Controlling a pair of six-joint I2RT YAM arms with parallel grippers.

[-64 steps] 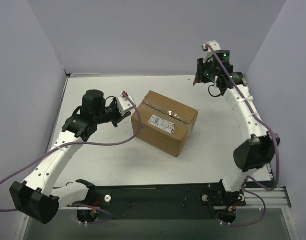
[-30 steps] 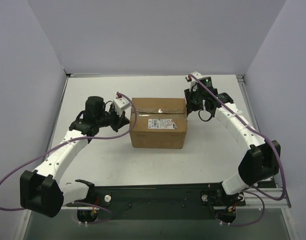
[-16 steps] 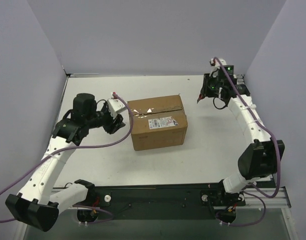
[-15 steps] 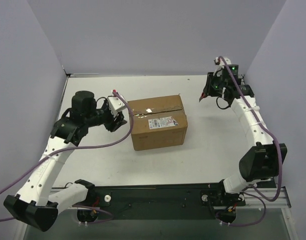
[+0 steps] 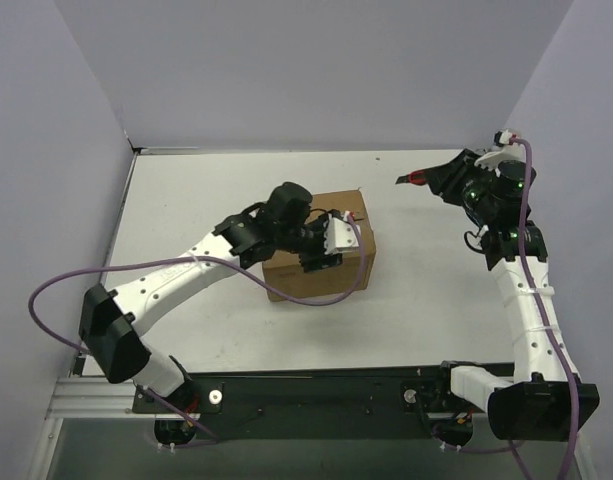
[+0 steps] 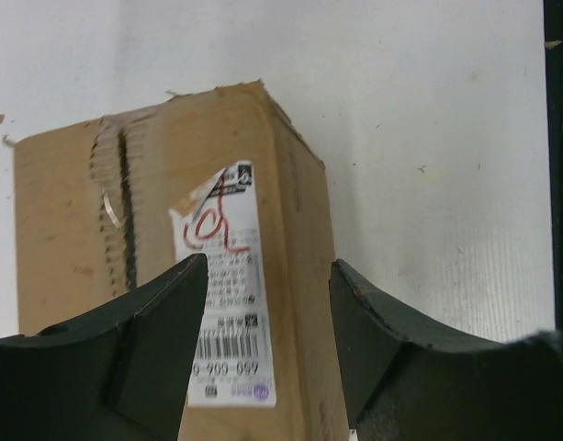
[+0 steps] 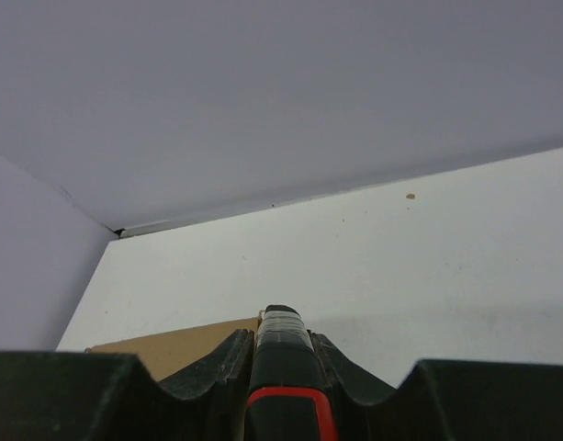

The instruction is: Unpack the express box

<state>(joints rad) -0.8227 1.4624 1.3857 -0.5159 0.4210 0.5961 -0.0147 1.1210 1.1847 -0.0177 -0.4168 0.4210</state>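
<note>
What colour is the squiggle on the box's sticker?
Red squiggle; left wrist view shows it best.

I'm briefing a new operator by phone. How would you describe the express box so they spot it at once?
Start at the white table, near its middle, where the left gripper hangs open. Just beneath it sits the express box. Unlike the black-and-white arms around it, it is brown corrugated cardboard, with a white barcode label bearing a red scribble.
</note>
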